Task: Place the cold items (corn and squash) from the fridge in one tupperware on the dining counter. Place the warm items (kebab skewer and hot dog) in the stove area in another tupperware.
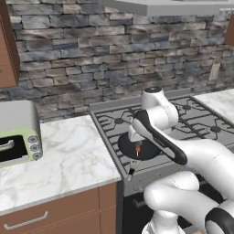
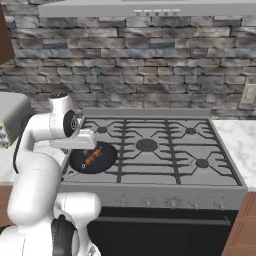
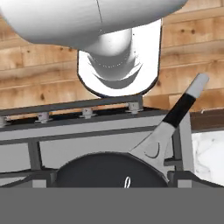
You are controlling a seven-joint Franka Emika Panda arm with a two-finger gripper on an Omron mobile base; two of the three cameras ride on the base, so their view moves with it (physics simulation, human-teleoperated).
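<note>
I was on the warm-items step: my gripper [image 2: 85, 145] hung wide open and empty above the kebab skewer [image 2: 93, 157] in the pan [image 2: 80, 162] on the stove [image 2: 165, 150]; next I needed to descend and pinch it.

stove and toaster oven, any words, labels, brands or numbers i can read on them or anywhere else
None can be read.
The stove front shows knobs with no legible markings.
The toaster oven has three dials, any markings too small to read.
The pan holding the kebab skewer is plain black.
The wall outlet is blank.
</note>
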